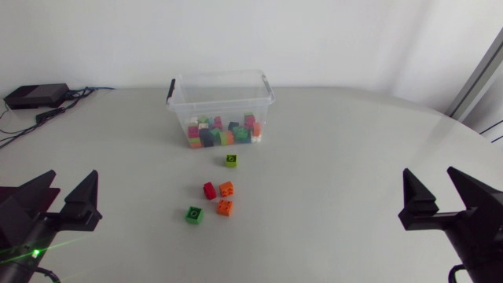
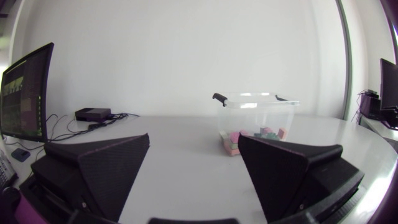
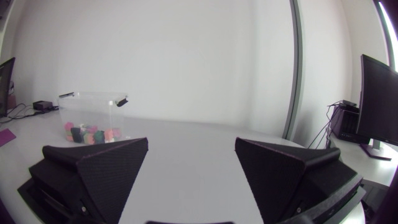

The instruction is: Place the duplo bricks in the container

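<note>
Pale tabletop (image 1: 354, 157) filled the overhead frame; a clear plastic container (image 1: 220, 98) stood at upper centre, its floor covered with mixed bricks (image 1: 224, 132); five loose ones lay below it near mid-frame: a green brick (image 1: 231, 160) nearest the box, a red brick (image 1: 209, 189) just beside an orange brick (image 1: 226, 188), then a second orange brick (image 1: 225, 207) and a second green brick (image 1: 194, 214) lowest. The left gripper (image 1: 72, 189) at lower left and the right gripper (image 1: 431, 189) at lower right both had their fingers spread wide and held nothing, well apart from the bricks. The first pick looked best taken by the left arm on the outlying second green brick; a straight descent with fingers squared to its flat sides would likely spare its neighbours; the close red and orange pair seemed to call for a more careful approach.
</note>
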